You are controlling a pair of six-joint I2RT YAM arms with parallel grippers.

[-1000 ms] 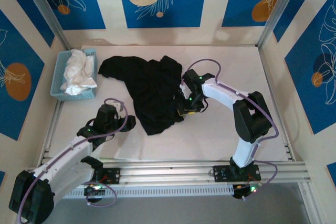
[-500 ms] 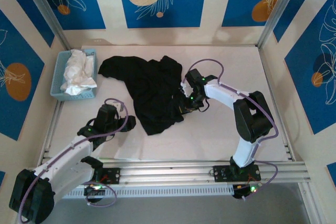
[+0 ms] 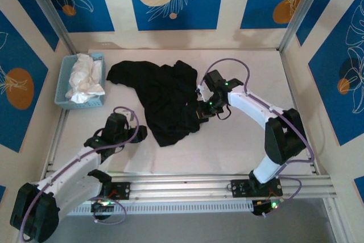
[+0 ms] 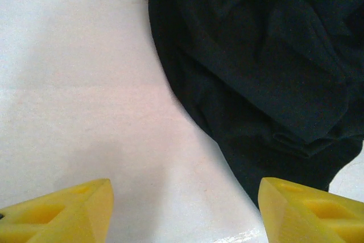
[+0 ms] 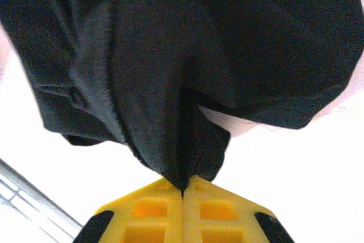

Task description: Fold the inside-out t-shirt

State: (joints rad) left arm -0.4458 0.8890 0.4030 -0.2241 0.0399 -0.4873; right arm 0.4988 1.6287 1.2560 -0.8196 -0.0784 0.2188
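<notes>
The inside-out t-shirt (image 3: 162,95) lies crumpled in a black heap in the middle of the white table. My right gripper (image 3: 200,111) is at the shirt's right edge, shut on a pinch of the black cloth (image 5: 170,112), which rises in a fold from between its yellow fingers (image 5: 153,209). Left of the shirt's lower edge, my left gripper (image 3: 141,133) stands open. In the left wrist view its yellow fingertips (image 4: 68,214) frame bare table, with the shirt's hem (image 4: 256,83) just ahead to the right.
A blue basket (image 3: 79,81) holding a white cloth garment (image 3: 84,78) sits at the back left. Metal frame posts and patterned walls enclose the table (image 3: 256,140). A metal rail (image 3: 187,186) runs along the near edge.
My right gripper has closed on the shirt's right edge and its arm has lifted a little. The left arm has not moved.
</notes>
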